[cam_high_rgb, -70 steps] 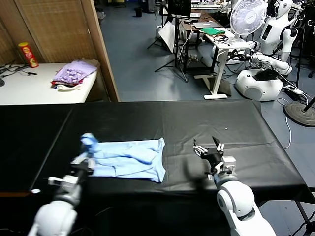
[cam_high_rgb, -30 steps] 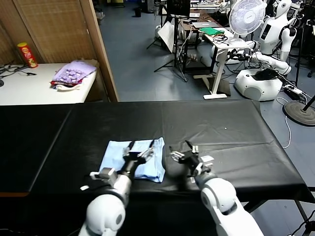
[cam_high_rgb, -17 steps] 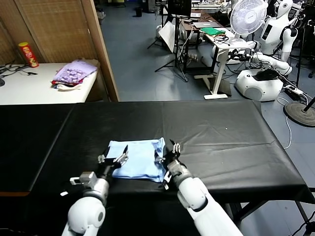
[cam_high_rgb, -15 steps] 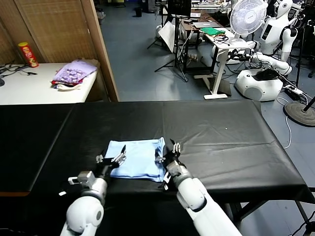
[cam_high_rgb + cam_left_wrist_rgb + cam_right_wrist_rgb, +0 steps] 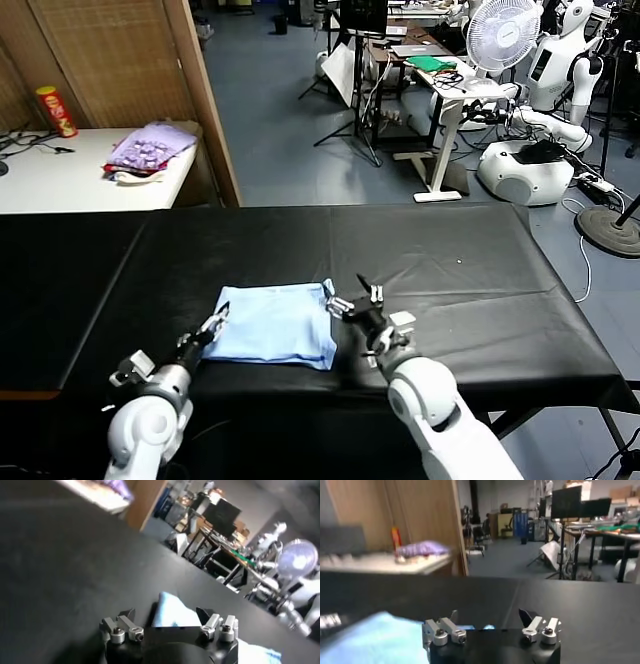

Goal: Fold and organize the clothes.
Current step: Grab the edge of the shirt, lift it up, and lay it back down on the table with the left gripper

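The clothes are one pale sky-blue T-shirt, folded into a small rectangle and lying flat on the black table. My left gripper is open at the shirt's left edge, low over the table. In the left wrist view the shirt's corner shows between the open fingers of the left gripper, which hold nothing. My right gripper is open just off the shirt's far right corner. In the right wrist view the right gripper is empty, with the shirt lying to one side.
A white side table at the back left carries a purple patterned cloth pile and a red can. A wooden partition stands behind the black table. Desks, a fan and another robot fill the room beyond.
The shirt went from a wide spread to a small rectangle. Since half a second ago both open grippers have drawn away from its edges, the left towards me, the right to the right.
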